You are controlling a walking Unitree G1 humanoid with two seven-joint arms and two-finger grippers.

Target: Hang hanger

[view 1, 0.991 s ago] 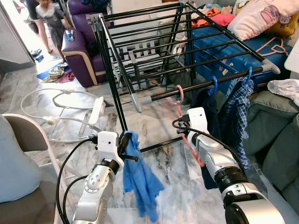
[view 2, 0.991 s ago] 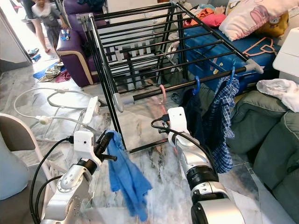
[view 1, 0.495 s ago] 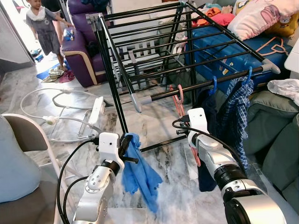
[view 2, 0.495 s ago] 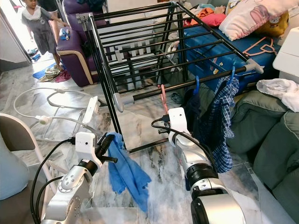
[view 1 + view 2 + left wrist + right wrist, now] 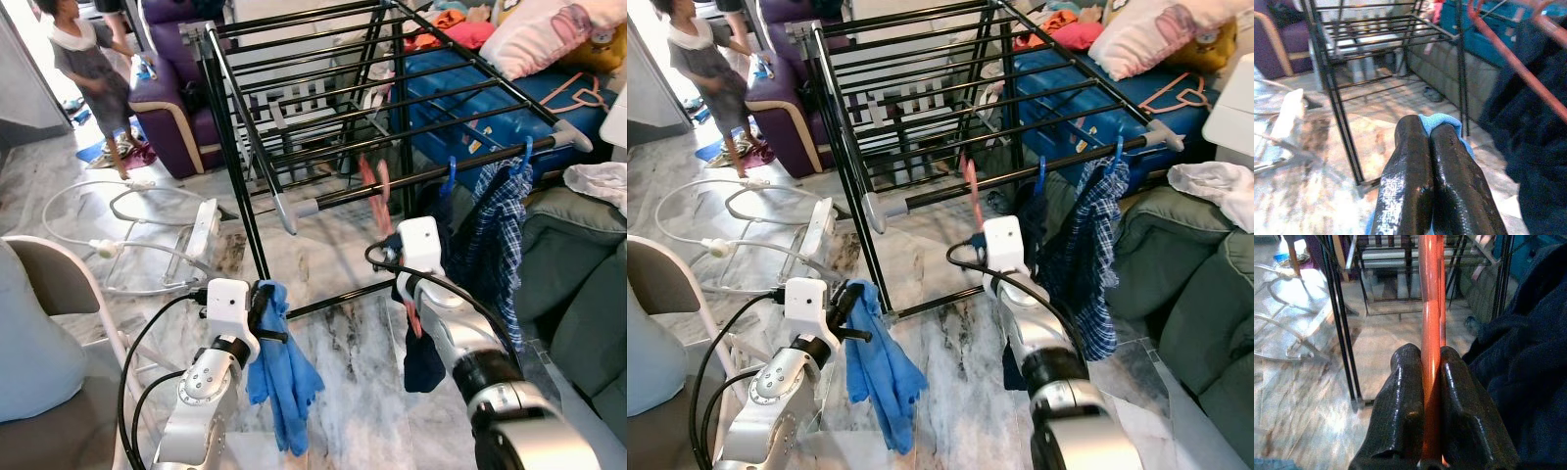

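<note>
My right gripper (image 5: 1431, 355) is shut on the shaft of an orange-pink hanger (image 5: 1430, 308). In the eye views the hanger's blurred top (image 5: 372, 179) stands up against the drying rack's front rail (image 5: 343, 199). A dark navy garment (image 5: 423, 360) hangs from the hanger below my right wrist. My left gripper (image 5: 1431, 128) is shut on a blue cloth (image 5: 282, 377) that dangles low at the left, near the rack's leg (image 5: 253, 235).
Two blue hangers (image 5: 449, 174) with a plaid shirt (image 5: 502, 230) hang further right along the rail. A grey sofa (image 5: 578, 294) stands at the right, a purple armchair (image 5: 171, 117) and a person (image 5: 93, 69) at the back left. White cables (image 5: 118, 225) lie on the marble floor.
My right gripper has lifted the hanger, so its top now stands higher against the rail and the navy garment has come up. The blue cloth has swung. The person has walked.
</note>
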